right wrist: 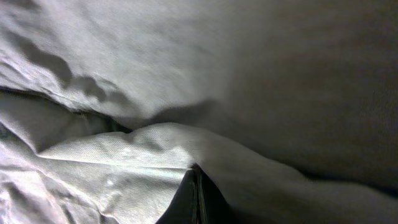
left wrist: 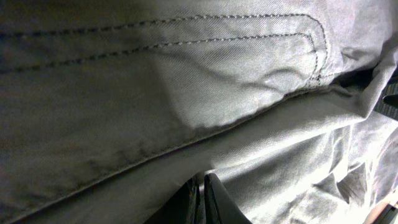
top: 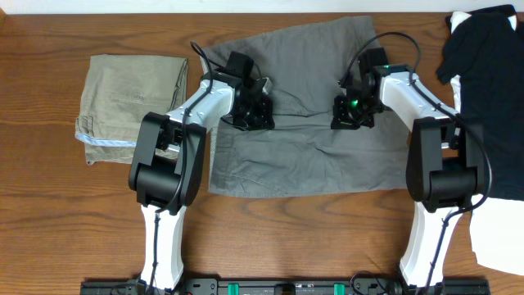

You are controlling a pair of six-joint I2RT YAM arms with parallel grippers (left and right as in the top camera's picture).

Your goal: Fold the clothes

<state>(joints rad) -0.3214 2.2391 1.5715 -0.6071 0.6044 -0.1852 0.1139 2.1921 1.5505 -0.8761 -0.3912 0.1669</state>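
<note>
Grey shorts pinched in L hand & R hand, both closed.

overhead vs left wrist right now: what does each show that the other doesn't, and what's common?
Only overhead: the folded olive-khaki shorts on the left of the table, the black garment and white garment at the right, and the right gripper down on the cloth. Only left wrist: curved double stitching and the weave up close, with the fingers shut together on a fold. Both: the grey shorts and the left gripper.
</note>
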